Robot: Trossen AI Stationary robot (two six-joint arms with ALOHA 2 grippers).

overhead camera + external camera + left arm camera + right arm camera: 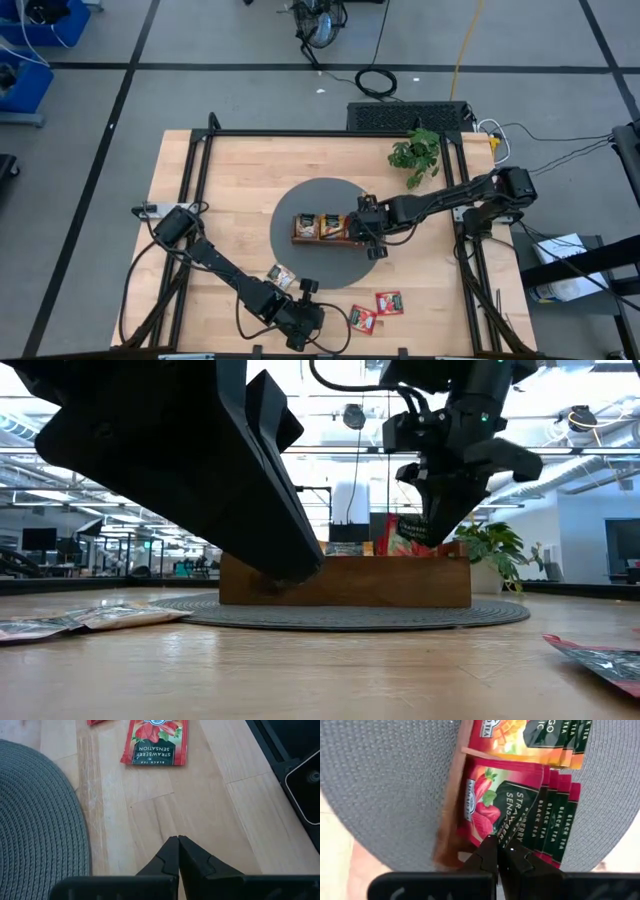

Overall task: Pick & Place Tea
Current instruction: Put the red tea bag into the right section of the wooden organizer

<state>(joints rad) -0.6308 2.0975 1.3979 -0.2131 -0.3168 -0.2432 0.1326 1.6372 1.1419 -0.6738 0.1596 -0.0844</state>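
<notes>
Red, orange and tan flat square tea sachets (pixel 322 226) stand in a brown wooden tray (pixel 298 238) on a round grey woven mat (pixel 300 200) at frame centre; the right gripper (pixel 376 250), pressed together, hovers beside them. Red sachets (pixel 388 302) lie lower right on the pale wooden table (pixel 230 180). The left gripper (pixel 306 287), pressed together, sits lower centre.

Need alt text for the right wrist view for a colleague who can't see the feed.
The right end effector, fingers shut, sits over a row of red strawberry tea sachets standing in a wooden tray. Orange mango sachets fill the neighbouring compartment, and the tray rests on a grey woven mat.
</notes>
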